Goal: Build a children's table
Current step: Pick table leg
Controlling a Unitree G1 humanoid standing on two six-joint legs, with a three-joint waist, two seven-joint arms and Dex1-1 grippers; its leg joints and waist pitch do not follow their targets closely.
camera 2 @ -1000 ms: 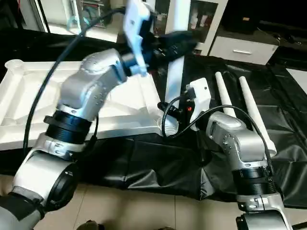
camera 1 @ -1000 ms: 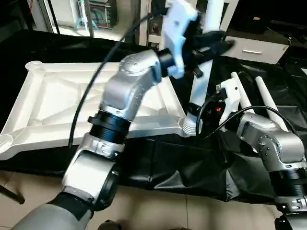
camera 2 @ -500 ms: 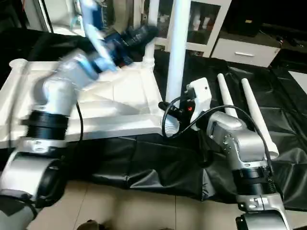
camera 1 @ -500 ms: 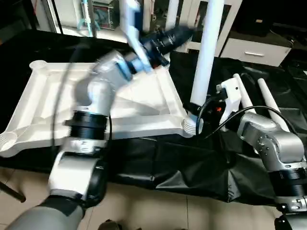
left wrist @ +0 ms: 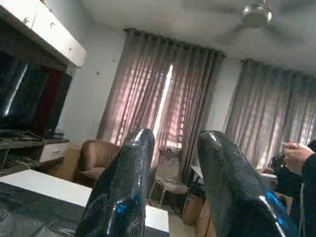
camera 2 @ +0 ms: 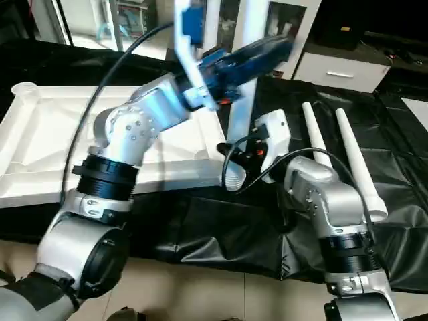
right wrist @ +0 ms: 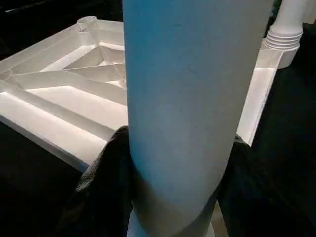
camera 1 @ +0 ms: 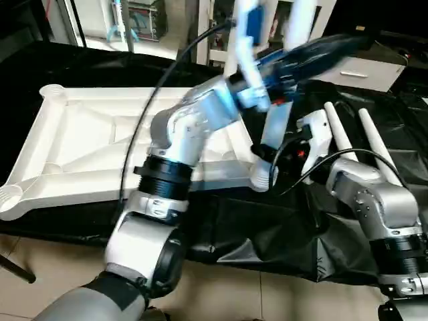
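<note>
- The tabletop lies upside down on the left part of the black-draped work table, ribbed underside facing up.
- One round corner socket sits at the tabletop's far left corner; another socket sits at its near left corner.
- The left arm reaches up and across over the tabletop's right half.
- The left gripper is raised above the table's right part, fingers pointing right. The left wrist view shows its two black fingers apart with nothing between them: open and empty.
- An upright leg stands in the near right corner socket of the tabletop, its lower end at the ribbed collar.
- The right gripper is closed around this upright leg near its base; the right wrist view shows a black finger pressed to each side of the white shaft.
- A second upright leg stands in the far right corner socket.
- The right arm extends from the near right toward the upright leg.
- Two spare legs lie side by side on the black cloth, right of the right gripper, running near to far.
</note>
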